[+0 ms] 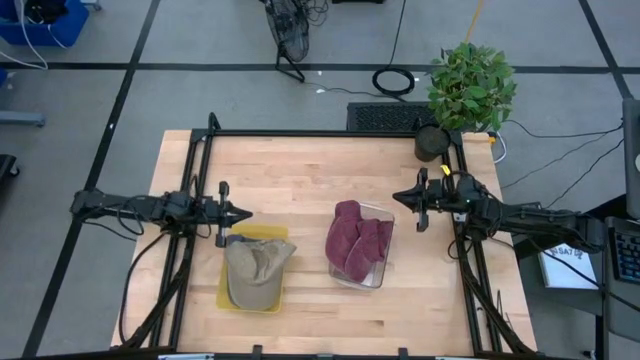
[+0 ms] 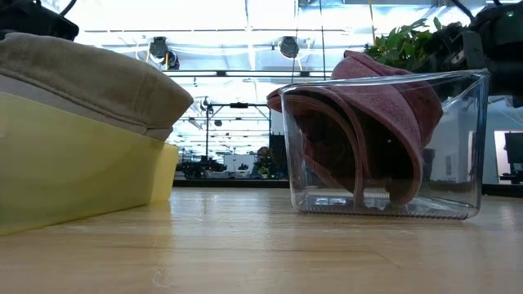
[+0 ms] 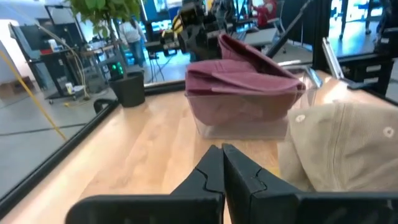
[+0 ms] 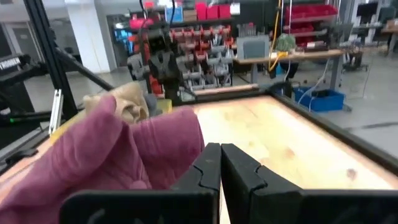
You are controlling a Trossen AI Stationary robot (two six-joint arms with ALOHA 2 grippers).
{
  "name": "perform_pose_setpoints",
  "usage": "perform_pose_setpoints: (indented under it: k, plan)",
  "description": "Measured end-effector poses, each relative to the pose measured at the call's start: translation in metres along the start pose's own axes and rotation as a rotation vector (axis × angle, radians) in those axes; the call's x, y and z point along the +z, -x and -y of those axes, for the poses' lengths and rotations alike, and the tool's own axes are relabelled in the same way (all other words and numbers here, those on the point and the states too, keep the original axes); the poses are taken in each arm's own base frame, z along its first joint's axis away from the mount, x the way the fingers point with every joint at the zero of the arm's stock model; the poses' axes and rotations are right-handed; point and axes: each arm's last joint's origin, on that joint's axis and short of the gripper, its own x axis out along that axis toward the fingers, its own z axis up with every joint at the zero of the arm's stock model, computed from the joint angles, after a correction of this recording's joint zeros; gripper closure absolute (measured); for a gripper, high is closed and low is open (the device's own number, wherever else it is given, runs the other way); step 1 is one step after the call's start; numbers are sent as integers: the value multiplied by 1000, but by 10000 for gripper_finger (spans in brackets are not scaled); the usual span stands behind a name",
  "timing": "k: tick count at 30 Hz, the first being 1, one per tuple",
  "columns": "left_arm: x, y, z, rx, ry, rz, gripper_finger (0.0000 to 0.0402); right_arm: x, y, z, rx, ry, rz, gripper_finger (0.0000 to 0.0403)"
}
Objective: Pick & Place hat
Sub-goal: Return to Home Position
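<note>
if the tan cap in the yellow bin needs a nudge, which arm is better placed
Left. The left hand is shut at the edge of the yellow bin, beside the tan cap; the right hand sits beyond the clear bin.

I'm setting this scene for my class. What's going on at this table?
Nothing is being handled at this moment. Both arms hang over the table with their grippers shut and empty. The left gripper sits just beside the yellow bin, where a tan cap lies on top. The right gripper is beside the clear bin, which holds maroon caps. The sorting looks done.
</note>
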Motion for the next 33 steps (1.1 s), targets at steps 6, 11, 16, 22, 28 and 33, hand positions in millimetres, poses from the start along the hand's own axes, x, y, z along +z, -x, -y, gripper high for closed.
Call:
perform_pose_setpoints:
  k: [6, 11, 16, 22, 28, 33]
  plan:
    - [-1, -1, 0, 4, -8, -9, 400, 13, 2, -2, 18, 17, 134, 403]
    - [0, -1, 0, 12, -35, -2, 401, 15, 4, -4, 67, 12, 142, 403]
    - [0, -1, 0, 14, -32, 5, 401, 17, 8, -6, 101, 10, 162, 403]
    - [0, -1, 0, 16, 2, 9, 401, 25, 17, -12, 230, -19, 226, 403]
    - [2, -1, -1, 22, 36, 29, 401, 22, 22, -15, 266, -54, 192, 403]
    - [3, -1, 2, 18, 30, 29, 401, 22, 25, -22, 300, -22, 214, 403]
